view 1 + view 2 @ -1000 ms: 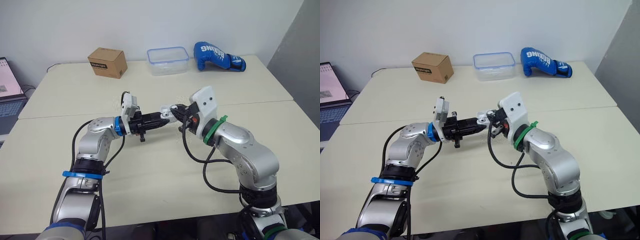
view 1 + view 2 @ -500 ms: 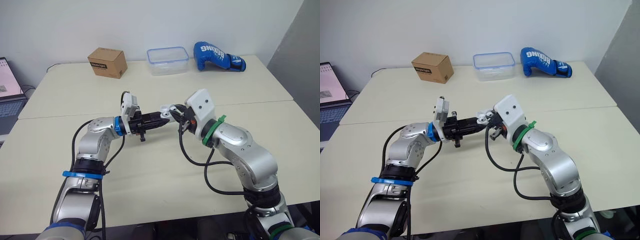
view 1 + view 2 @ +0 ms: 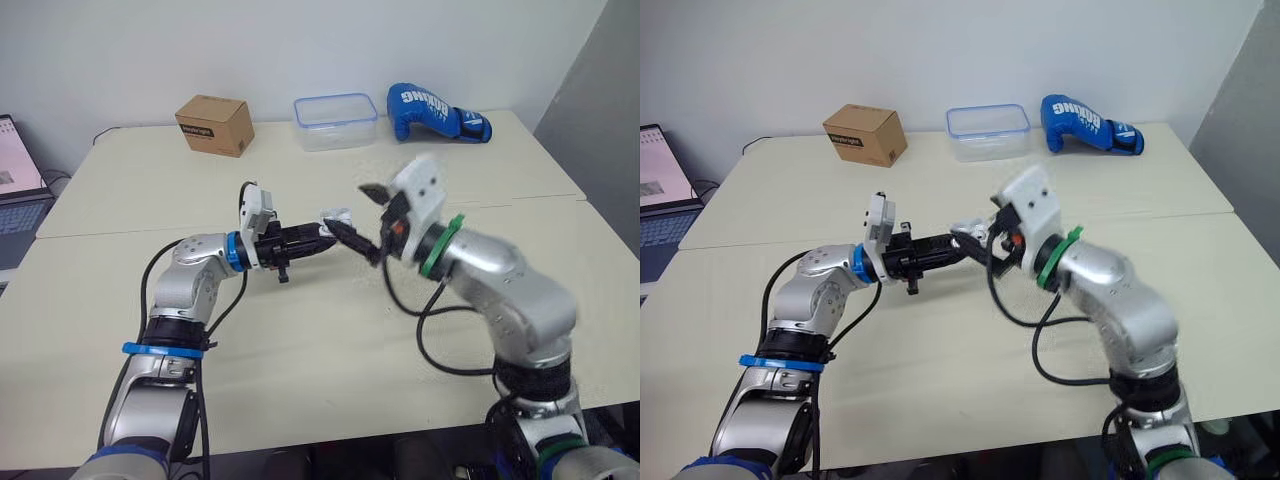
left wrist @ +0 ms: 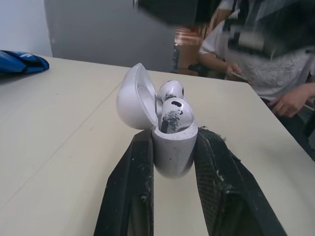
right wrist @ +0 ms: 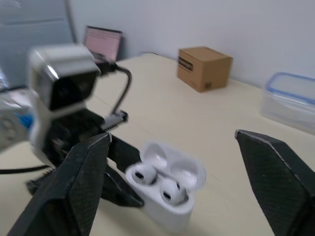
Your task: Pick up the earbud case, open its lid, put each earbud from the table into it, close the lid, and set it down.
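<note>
Left wrist view is giving me the clearest look at the earbud case [image 4: 172, 152]: it is sitting upright between the two black fingers [image 4: 130, 187] of the left gripper [image 4: 173, 133], which is clamping it by the sides of its body. Its lid [image 4: 132, 98] is standing hinged open to one side, and two white earbuds, one nearer [image 4: 176, 114] and one behind it [image 4: 170, 91], are resting in their sockets with the rounded heads poking out.

From the head cameras I am seeing the case being held up off the table [image 3: 300, 350], above its middle, with the left arm reaching in from the near edge, at the left. The right gripper [image 3: 362, 212] is hanging just beside the case on its right, not touching it, and its fingers [image 5: 81, 187] are closing from wide apart with nothing between them; in the right wrist view the open case is lying in the gap ahead of them.

Along the far edge a cardboard box [image 3: 213, 124] is sitting toward the left corner, a clear plastic container [image 3: 336, 121] with a blue rim near the middle, and a blue boxing glove [image 3: 436, 112] to its right. A laptop [image 3: 18, 170] is showing past the left edge. A person [image 4: 266, 64] is sitting beyond the table in the left wrist view.
</note>
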`<state>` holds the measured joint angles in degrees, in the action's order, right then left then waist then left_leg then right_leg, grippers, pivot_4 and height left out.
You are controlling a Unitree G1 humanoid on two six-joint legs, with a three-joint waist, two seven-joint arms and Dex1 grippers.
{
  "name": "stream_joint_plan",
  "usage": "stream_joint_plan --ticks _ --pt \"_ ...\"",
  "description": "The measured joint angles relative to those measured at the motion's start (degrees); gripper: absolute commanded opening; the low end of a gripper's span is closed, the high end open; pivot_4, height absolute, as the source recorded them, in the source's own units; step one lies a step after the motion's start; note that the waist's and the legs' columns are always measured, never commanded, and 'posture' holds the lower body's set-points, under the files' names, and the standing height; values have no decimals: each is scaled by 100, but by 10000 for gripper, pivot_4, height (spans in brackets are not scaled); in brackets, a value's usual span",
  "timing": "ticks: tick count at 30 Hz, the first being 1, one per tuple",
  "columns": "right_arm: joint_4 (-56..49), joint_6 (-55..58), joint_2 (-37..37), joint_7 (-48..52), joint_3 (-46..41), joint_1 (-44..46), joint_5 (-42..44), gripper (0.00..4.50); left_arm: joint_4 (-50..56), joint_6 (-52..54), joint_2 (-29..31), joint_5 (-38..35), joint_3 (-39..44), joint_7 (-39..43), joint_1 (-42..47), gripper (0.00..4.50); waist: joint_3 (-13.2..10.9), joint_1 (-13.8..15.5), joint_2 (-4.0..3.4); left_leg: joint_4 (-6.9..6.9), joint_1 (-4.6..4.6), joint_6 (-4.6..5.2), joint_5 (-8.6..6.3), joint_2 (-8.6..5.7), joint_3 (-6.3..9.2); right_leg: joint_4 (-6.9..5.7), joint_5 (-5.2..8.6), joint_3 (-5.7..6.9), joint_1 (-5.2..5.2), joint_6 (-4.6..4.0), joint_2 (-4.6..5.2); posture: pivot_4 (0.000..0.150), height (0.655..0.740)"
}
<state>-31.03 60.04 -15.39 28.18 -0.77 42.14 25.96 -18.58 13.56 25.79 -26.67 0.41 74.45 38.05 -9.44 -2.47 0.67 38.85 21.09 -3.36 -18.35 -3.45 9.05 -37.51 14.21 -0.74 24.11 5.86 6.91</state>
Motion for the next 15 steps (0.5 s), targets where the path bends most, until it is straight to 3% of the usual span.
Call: stream_joint_plan --ticks 4,9,15 --pt "570 312 -407 338 -467 688 556 18655 122 127 93 -40 2 74 -56 7855 0 1 0 -1 0 0 0 0 -2 6 0 2 -3 0 0 1500 7307" --pt "1799 -341 -1140 1083 178 924 256 185 568 375 108 -198 -1 103 -178 7855 0 -18 0 -4 2 1 -1 1 -9 14 0 -1 -1 0 0 1500 7307" --pt "2899 -1508 -1415 2176 1320 923 -349 185 1066 634 92 -304 -2 -41 -335 7855 0 -86 0 -4 2 1 -1 2 -11 21 0 -2 -2 0 0 1500 7307"
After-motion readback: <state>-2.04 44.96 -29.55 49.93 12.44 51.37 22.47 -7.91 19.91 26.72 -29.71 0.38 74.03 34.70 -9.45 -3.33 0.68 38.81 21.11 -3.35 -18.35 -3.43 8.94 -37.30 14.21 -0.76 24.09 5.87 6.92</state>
